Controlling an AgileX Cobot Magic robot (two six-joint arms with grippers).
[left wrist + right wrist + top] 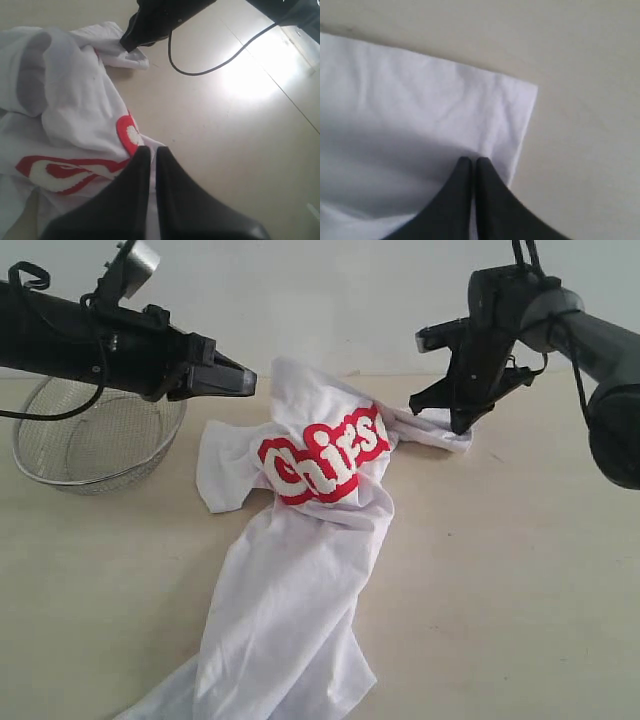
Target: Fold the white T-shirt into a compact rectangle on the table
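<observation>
Nearest: tail end of the shirt, bunched into a narrow crumpled strip on the table and cut off by the frame edge. Runs from there, long axis away from the camera, up to a wider rumpled chest end with red lettering, lying between the two tools. Not folded yet, not even flat.

Left gripper: fingers pressed together, with a thin white sliver between them in the wrist view, but that is the shirt lying far below, so holding nothing. Held above the table. Shirt lying on the table, clear of that tip. Mesh bowl below and behind this arm, apart from the cloth.

Right gripper: also pressed together, tip down on a flat white corner of cloth right at its edge, seemingly nipping it. Bare table beyond that corner, and all other cloth on the side toward the left gripper.

Key relation, as a judgement: both tools at the far, wide end, one on each side of the lettering, with the long strip trailing toward the camera. Likely calls for pinching a second point with the left gripper, then drawing the two points apart and away from the tail, to flatten before any fold. Neither arm near the tail end.
</observation>
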